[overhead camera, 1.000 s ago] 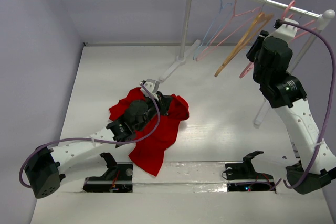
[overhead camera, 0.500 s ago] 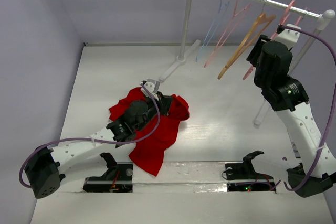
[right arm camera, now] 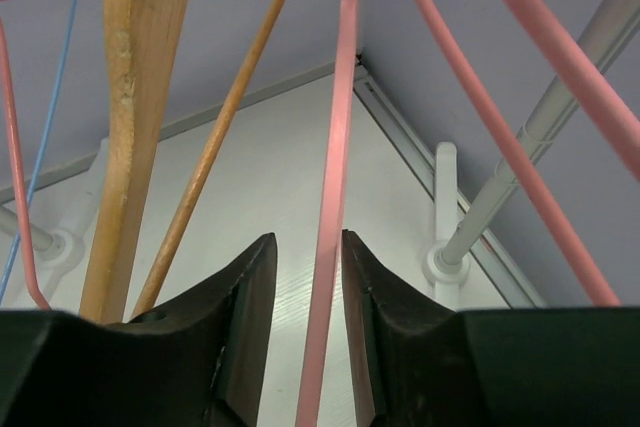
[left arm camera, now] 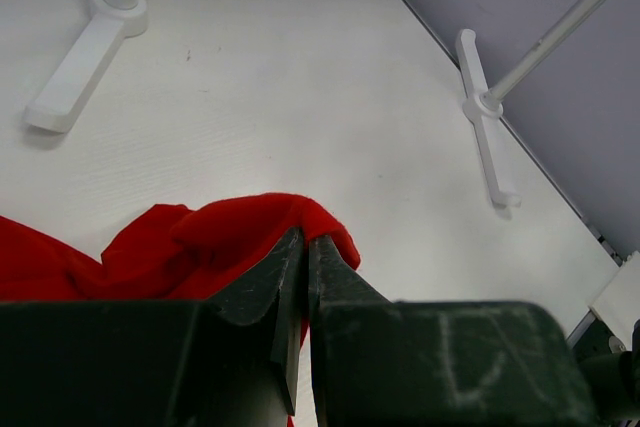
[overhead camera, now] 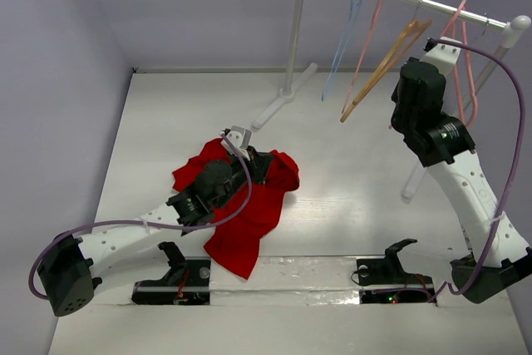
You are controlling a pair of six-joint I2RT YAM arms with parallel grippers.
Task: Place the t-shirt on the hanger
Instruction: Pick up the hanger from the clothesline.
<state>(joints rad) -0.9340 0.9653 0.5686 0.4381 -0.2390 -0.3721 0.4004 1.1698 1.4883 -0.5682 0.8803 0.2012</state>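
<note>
Now R gripper (right arm camera: 308,237) narrowly open, hanger (right arm camera: 343,97) betw jaws; L gripper (left arm camera: 308,239) pinching t-shirt (left arm camera: 180,247).

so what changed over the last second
The right arm shifted slightly left; the right claw now straddles a pink hanger bar, with a gap on one side. The blue hanger and another pink hanger swung from slanted to nearer vertical. The left claw stayed shut on the t-shirt, which did not move.

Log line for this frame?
left gripper: shut on t-shirt | right gripper: open, jaws straddling hanger | t-shirt: on table, not hung
</note>
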